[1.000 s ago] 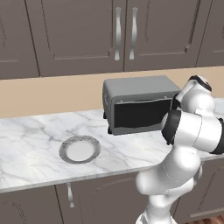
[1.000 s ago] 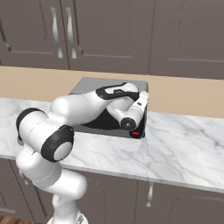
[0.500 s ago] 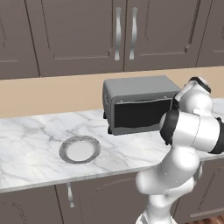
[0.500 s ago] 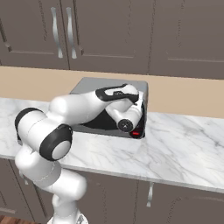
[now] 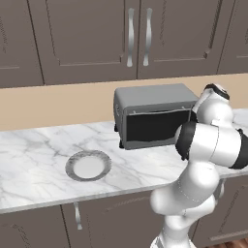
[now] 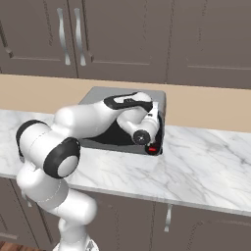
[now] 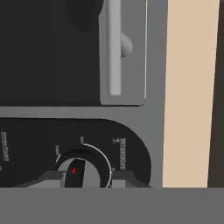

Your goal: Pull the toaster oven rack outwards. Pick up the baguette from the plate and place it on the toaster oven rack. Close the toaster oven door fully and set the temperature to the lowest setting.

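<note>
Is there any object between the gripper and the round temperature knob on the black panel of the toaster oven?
Nothing visible. In the hand view the gripper has one grey fingertip on each side of the round black knob with a red mark on the grey metal toaster oven; whether they touch it is unclear.

So my oven (image 5: 152,116) sits on the counter (image 5: 38,160) back against the wall, under the upper cabinets (image 5: 135,36). The door (image 5: 155,127) is shut up against its front. The plate (image 5: 88,165) lies on the counter to the oven's left and nearer the front edge, well apart from it. My gripper (image 7: 85,177) is right at the panel on the oven's right end, straddling a knob (image 7: 84,168). The door handle (image 7: 114,48) lies just beyond that panel.
</note>
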Tool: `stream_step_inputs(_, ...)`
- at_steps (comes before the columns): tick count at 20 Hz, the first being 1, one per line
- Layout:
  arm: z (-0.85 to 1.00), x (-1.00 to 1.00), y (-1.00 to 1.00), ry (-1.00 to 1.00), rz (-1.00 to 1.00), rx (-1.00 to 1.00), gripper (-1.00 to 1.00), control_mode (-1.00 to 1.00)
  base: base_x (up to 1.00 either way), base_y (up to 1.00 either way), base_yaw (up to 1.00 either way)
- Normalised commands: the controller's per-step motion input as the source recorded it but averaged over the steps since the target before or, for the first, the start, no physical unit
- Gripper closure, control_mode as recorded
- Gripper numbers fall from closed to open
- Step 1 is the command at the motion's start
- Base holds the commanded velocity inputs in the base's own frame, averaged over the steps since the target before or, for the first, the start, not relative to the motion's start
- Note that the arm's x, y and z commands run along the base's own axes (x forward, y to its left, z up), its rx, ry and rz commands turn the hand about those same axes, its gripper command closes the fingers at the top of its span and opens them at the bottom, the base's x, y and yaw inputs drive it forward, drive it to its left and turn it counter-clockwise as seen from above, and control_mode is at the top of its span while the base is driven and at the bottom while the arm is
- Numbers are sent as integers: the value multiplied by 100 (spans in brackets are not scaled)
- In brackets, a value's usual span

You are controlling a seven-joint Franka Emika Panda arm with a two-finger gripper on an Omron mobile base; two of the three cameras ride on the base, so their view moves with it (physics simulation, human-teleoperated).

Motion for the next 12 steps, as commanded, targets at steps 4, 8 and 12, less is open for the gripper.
stream_step_inputs(4,0,3,0,2,17,-18,100,-100,0,0,0)
stream_step_inputs(8,0,0,0,0,30,-14,100,-100,0,0,0)
stream_step_inputs(12,0,4,0,0,31,-16,100,-100,0,0,0)
